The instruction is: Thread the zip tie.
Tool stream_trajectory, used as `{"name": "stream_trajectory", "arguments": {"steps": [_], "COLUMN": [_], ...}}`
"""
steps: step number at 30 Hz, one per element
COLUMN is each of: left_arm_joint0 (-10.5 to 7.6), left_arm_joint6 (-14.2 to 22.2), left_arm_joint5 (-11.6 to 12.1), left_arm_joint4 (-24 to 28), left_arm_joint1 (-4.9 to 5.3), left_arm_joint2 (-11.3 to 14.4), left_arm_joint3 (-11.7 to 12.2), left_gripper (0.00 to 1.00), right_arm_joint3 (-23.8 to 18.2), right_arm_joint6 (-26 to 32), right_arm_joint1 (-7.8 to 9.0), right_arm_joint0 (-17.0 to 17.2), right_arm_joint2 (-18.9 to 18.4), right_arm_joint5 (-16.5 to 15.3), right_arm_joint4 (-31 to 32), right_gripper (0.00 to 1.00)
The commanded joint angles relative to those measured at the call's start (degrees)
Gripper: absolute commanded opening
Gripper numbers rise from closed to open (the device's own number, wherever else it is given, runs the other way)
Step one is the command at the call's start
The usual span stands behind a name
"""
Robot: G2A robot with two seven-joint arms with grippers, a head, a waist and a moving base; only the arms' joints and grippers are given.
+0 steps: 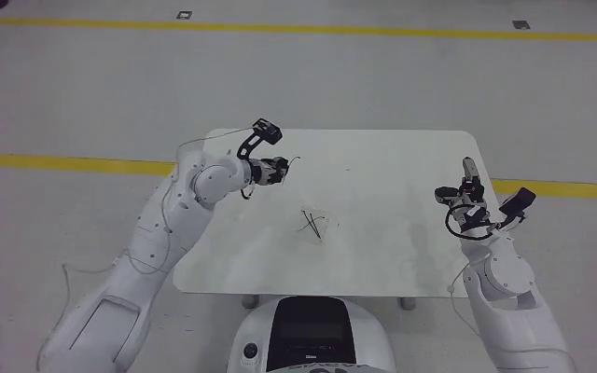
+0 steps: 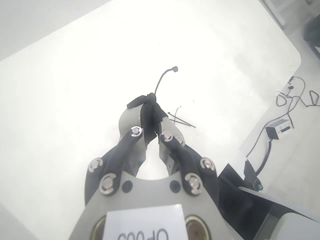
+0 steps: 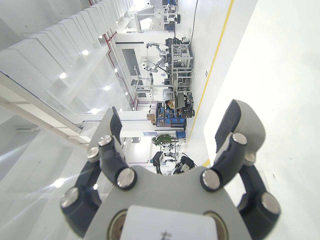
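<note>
Pressed together, the left pincer [image 2: 150, 107] is pinching the zip tie [image 2: 160, 82] between its black pads [image 2: 147, 116], hovering over the far left part of the table [image 1: 392, 168]. The right pincer [image 3: 172, 123] is sitting spread wide over the table's right edge, well apart from its partner and gripping nothing.

Now the danger. That strap is looking thin and springy, so it is liable to swivel or slide in the pads the moment the other pincer nudges it, and a swivel would be swinging the head off line. The end buried in the pads is hiding from us; I'm judging it to be the tail, which would be calling for a regrip before any threading. Spare ties [image 2: 181, 121] are lying crossed at the table's middle, near and to the right of the left pincer, and a low pass could be snagging them.

As for heading: the tie's long axis is running out of the fingertips toward the right, toward table centre, arcing as it goes, with the square head [image 2: 175, 69] at the free end. From above it seems to be tipping slightly far as well, though it is barely a thread there.
</note>
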State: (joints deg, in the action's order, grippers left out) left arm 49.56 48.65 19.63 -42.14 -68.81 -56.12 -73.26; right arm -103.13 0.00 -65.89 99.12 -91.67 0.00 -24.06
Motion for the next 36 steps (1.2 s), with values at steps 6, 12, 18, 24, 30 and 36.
{"name": "stream_trajectory", "arguments": {"steps": [6, 12, 18, 24, 30, 36], "left_arm_joint0": [-1.92, -5.73, -10.14, -15.0, -17.61, -17.46], "left_arm_joint6": [-0.2, -7.8, -17.9, -26.2, -29.0, -29.2], "left_arm_joint5": [-0.1, -0.1, -0.1, -0.1, -0.1, -0.2], "left_arm_joint4": [4.7, 5.5, 5.7, 7.2, 7.0, 7.0], "left_arm_joint1": [4.11, 8.59, 12.39, 15.1, 16.33, 16.32], "left_arm_joint2": [4.3, 12.9, 23.9, 33.4, 38.2, 38.2], "left_arm_joint3": [-4.9, -4.7, -3.4, -3.1, -4.8, -4.8], "left_gripper": [0.0, 0.0, 0.0, 0.0, 0.0, 0.0], "right_arm_joint3": [0.0, 0.0, -0.4, 1.1, 3.0, 3.0], "right_arm_joint6": [0.0, 0.0, 13.5, 31.9, 38.1, 38.1], "right_arm_joint1": [0.0, 0.0, 0.55, 1.5, 1.69, 1.69], "right_arm_joint0": [0.0, 0.0, -2.9, -8.7, -12.3, -12.3], "right_arm_joint2": [0.0, 0.0, 0.2, 3.3, 7.7, 7.7], "right_arm_joint5": [0.0, 0.0, 1.4, 8.1, 9.4, 9.4], "right_arm_joint4": [0.0, 0.0, 0.8, 4.3, 9.0, 9.0], "right_gripper": [1.0, 1.0, 1.0, 1.0, 1.0, 1.0]}}
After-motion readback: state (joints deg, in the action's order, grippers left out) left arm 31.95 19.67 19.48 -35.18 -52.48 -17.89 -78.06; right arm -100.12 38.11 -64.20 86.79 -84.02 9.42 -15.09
